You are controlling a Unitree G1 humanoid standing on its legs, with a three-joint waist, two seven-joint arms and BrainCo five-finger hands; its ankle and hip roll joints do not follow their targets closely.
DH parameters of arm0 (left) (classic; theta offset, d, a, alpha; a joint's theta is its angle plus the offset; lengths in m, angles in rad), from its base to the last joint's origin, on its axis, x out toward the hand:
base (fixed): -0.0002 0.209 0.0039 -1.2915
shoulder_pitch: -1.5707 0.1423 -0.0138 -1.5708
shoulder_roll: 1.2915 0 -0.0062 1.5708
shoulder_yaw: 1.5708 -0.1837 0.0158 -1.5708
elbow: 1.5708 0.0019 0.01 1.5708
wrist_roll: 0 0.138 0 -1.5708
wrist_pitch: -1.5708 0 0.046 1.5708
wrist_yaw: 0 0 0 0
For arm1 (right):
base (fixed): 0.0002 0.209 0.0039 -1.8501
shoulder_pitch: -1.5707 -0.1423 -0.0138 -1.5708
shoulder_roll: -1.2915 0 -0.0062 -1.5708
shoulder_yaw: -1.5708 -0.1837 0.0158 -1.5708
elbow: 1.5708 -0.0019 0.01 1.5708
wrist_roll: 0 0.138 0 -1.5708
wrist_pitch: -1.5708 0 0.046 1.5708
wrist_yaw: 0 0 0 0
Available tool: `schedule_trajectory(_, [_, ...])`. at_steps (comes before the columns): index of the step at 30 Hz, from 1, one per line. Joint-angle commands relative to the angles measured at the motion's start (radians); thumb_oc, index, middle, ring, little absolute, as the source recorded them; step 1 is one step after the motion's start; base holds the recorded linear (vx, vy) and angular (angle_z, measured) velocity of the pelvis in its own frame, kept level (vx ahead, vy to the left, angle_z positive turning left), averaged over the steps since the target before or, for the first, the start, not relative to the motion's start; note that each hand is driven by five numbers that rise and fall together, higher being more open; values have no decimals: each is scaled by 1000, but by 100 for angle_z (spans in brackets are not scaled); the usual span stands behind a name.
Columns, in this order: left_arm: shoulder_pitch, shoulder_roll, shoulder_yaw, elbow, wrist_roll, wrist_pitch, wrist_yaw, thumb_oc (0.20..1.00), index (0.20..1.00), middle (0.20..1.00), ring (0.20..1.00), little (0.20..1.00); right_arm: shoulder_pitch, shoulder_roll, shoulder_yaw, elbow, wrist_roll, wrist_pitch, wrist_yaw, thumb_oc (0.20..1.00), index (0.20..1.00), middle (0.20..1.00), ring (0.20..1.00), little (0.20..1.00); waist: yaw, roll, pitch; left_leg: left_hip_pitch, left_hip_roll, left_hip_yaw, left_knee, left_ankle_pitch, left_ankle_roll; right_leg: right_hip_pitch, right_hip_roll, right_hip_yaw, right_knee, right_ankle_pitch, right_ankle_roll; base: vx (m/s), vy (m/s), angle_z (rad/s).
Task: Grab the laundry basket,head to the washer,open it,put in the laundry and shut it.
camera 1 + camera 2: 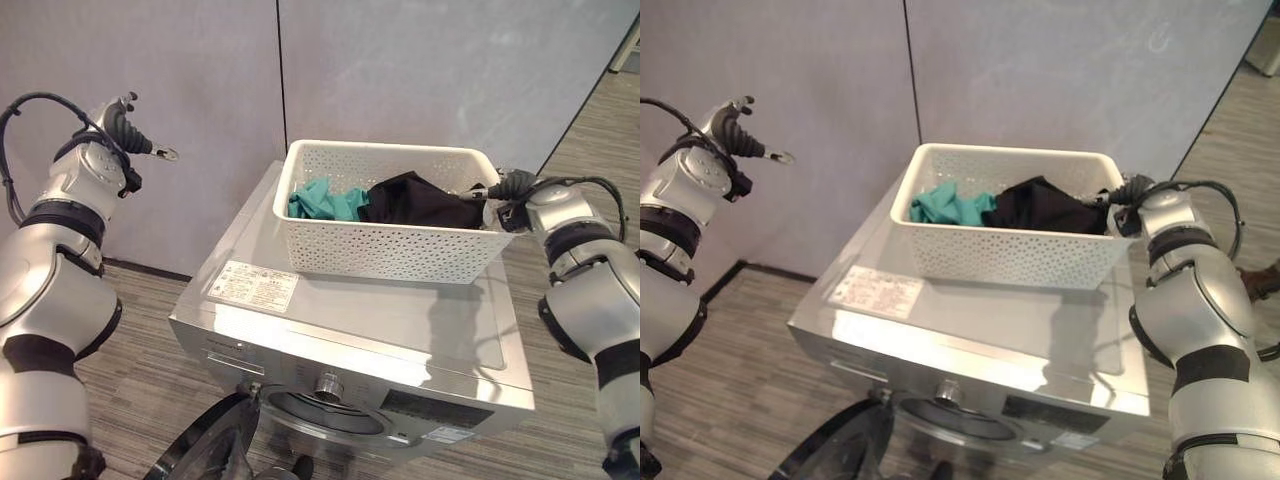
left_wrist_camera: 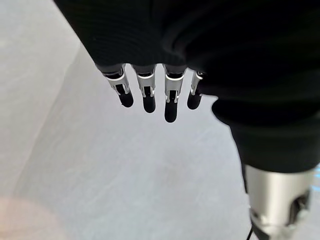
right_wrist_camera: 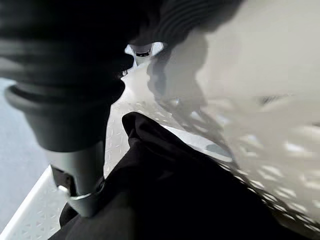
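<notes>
White laundry basket (image 1: 385,238) sits on washer (image 1: 400,330) top, door (image 1: 205,448) open. Black garment (image 1: 420,200) and teal cloth (image 1: 325,200) look soft, light; pinch a fold. Right hand (image 1: 510,185) at basket's rim, grip unclear; left hand (image 1: 125,130) raised, relaxed, empty.

Head stereo pair down over washer (image 1: 350,340); wrist cameras close along hands.

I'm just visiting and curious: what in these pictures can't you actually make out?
- Right hand: its fingers go behind the basket rim in the eye views; only the thumb and part of one finger show in the right wrist view.
- Washer drum: inside hidden by the steep angle; its open door is cut off by the bottom edge.
- Label print: too small.
- Under the teal cloth: hidden.
</notes>
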Motion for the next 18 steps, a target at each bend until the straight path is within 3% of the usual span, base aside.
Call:
schedule_trajectory(1, [-190, 33, -70, 80, -29, -21, 40, 1000, 1000, 1000, 1000, 1000, -88, -62, 39, 7, 42, -33, -26, 1000, 1000, 1000, 1000, 1000, 33, 6, -6, 2, 87, 0, 22, -71, -47, -10, -110, 14, 110, -35, 79, -28, -53, 13])
schedule_trajectory(8, [-256, 81, 59, -5, -290, -89, 72, 1000, 1000, 1000, 1000, 1000, -165, -151, 1, -57, 160, -97, -90, 1000, 1000, 1000, 1000, 1000, 39, 12, -18, -21, 95, -45, 33, -41, -78, 1, -69, -22, 145, -78, 40, -61, -107, 19])
schedule_trajectory(13, [-256, 123, 142, -33, -429, -101, 73, 1000, 1000, 1000, 1000, 1000, -211, -195, -20, -59, 213, -123, -109, 1000, 1000, 1000, 1000, 1000, 46, 19, -15, -45, 99, -78, 42, -21, -100, 7, -41, -57, 163, -107, 15, -78, -106, 33])
schedule_trajectory(18, [-225, 187, 144, -90, -443, -116, 52, 1000, 1000, 1000, 1000, 1000, -184, -256, 0, -68, 190, -134, -103, 1000, 1000, 1000, 1000, 1000, 65, 39, -8, -80, 109, -124, 57, 8, -124, 22, 0, -104, 176, -135, -15, -107, -129, 45])
